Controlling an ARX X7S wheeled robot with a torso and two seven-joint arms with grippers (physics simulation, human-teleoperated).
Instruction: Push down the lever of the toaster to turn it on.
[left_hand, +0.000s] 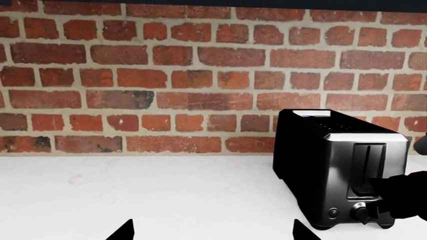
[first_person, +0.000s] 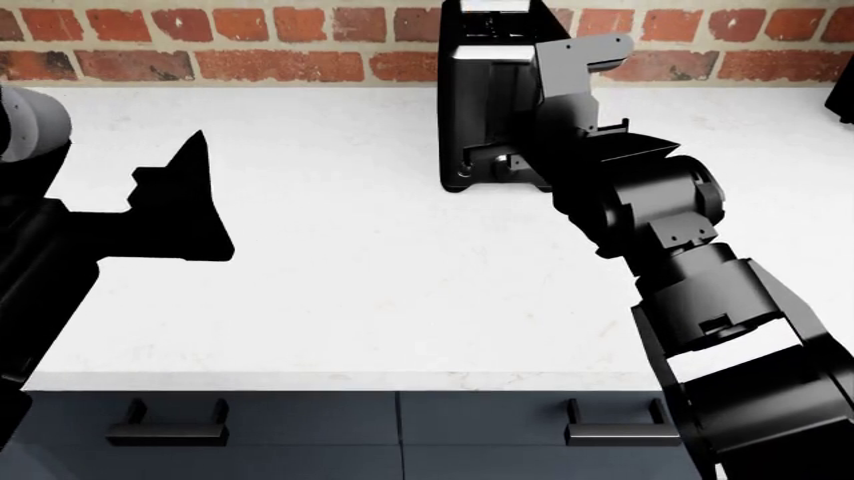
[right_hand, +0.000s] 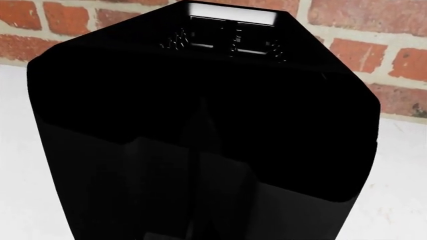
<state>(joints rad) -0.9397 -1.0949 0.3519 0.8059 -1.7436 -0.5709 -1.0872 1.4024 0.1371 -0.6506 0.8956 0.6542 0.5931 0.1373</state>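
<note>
The toaster is a glossy black upright box standing at the back of the white counter against the brick wall. The left wrist view shows it with its vertical front slot and round knob. My right gripper is pressed against the toaster's front. From the left wrist it is a black mass at the lower end of the slot, and its jaws are hidden. The right wrist view is filled by the toaster. My left gripper is open and empty, well left of the toaster.
The white counter runs from the brick wall to a front edge above dark drawers with handles. A dark object shows at the far right edge.
</note>
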